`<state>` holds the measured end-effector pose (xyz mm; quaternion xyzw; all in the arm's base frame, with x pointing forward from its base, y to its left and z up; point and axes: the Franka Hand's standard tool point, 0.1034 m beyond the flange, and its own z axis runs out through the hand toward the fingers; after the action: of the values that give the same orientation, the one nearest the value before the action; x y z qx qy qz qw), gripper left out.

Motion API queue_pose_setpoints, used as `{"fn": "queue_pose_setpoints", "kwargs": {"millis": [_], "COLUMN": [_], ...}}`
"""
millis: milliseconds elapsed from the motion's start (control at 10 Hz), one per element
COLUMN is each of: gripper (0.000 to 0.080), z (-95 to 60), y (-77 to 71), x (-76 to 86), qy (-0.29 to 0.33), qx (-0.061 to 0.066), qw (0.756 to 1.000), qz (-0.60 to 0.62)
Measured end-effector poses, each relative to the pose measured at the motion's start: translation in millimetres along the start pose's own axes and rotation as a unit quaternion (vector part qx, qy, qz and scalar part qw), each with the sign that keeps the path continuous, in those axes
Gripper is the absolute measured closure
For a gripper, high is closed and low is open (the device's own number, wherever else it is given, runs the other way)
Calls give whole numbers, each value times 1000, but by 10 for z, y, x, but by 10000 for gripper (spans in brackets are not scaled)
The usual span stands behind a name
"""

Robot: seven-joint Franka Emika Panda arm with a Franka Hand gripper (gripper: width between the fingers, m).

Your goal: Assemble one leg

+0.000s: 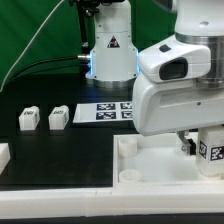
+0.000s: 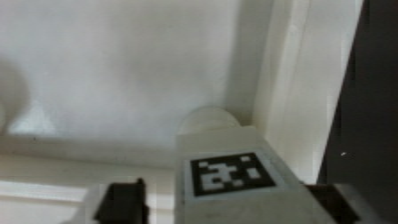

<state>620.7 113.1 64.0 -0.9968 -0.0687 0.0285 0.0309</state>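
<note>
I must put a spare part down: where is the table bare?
Bare: the black table between the two loose legs and the panel's rim. Crowded: on the panel at the exterior view's right, where the pincer stands around a leg.

Fingers [image 2: 121, 205] of the hand [image 2: 228, 208] and the leg [image 2: 228, 160] run off the wrist view's edge.

No words or numbers can be read. A warning triangle [image 1: 112, 43] stands on the white base [image 1: 110, 68] at the table's far edge (its symbol is too small to tell). Black-and-white square tags are printed on the marker board [image 1: 110, 110] in front of the base. Toward the table's left edge in the exterior view, the first leg [image 1: 28, 120] and second leg [image 1: 57, 117] each carry two such tags. The third leg [image 1: 211, 151], near the right edge, carries another, plainer in the wrist view [image 2: 226, 176].
</note>
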Motion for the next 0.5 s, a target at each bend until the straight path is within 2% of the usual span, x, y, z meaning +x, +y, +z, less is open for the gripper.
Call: {"fn": "queue_pose_setpoints", "kwargs": {"millis": [100,500], "gripper": [518,515], "z": [1,2], "y": [1,2], "x": [0,-1], "qy": [0,0], "qx": [0,0], "qw": [1000,1000], "qz": [0,25]}}
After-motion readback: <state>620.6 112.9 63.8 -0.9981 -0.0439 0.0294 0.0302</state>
